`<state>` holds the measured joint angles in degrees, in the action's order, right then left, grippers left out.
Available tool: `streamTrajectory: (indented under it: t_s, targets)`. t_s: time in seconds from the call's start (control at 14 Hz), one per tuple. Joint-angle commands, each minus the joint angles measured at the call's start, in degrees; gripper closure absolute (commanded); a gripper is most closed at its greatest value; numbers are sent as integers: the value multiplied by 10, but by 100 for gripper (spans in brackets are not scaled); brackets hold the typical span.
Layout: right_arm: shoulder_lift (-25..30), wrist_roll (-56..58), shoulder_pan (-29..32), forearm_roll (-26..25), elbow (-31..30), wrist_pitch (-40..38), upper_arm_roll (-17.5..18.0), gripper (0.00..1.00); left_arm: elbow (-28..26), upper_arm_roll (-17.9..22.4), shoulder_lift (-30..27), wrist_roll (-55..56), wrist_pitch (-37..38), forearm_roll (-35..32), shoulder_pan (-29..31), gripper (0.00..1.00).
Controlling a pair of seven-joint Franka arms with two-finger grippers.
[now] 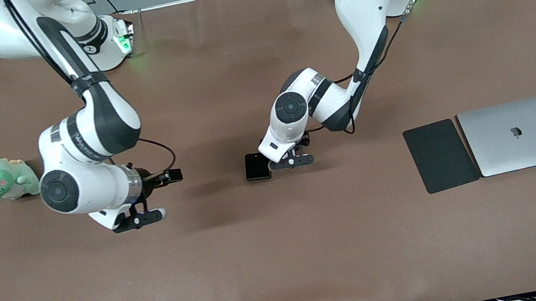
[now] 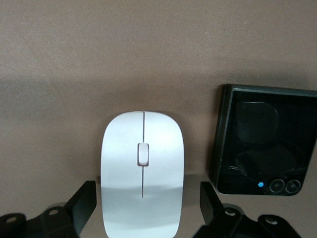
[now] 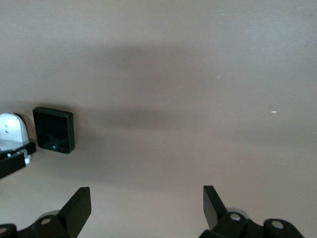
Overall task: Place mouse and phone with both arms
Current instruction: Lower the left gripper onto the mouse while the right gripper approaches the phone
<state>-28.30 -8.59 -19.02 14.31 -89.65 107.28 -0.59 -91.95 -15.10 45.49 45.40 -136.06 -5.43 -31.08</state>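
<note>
Brown bench (image 1: 287,257) carried the mouse (image 2: 142,171) beside the phone (image 1: 256,166). My left gripper (image 2: 143,208) straddled the mouse, jaws spread; next, close. My right gripper (image 3: 146,208) was moving, jaws spread.

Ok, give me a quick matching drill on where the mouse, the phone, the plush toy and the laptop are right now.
Things:
1. mouse
2. phone
3. plush toy
4. laptop

Places:
A. at the right arm's end of the table
B. between the open fingers of the left gripper
C. on the table beside the mouse, outside the left gripper
D. beside the black pad, toward the left arm's end of the table

The right gripper is open over bare table.

Pairs: 1-B, 2-C, 3-A, 4-D
</note>
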Motion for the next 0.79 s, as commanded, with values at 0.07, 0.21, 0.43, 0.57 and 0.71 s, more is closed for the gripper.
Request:
streamTrajectory:
  t_s: [0.07,0.21,0.43,0.57,0.71]
  targets:
    - [-40,-29,-53,6,8,69,-5,0,13,9,9,13,-5,-17,-9,10]
    - [-64,-69,-68,1,9,132,-6,0,20,17,10,13,-5,-18,-10,10]
    - [-76,-77,-66,0,8,148,-6,0,22,17,15,12,-5,-17,-10,18]
    - [-82,-78,-65,1,9,148,-6,0,24,17,15,13,-5,-17,-13,21]
    - [-87,-91,-73,0,11,149,-7,0,26,17,20,13,-5,-17,-14,23]
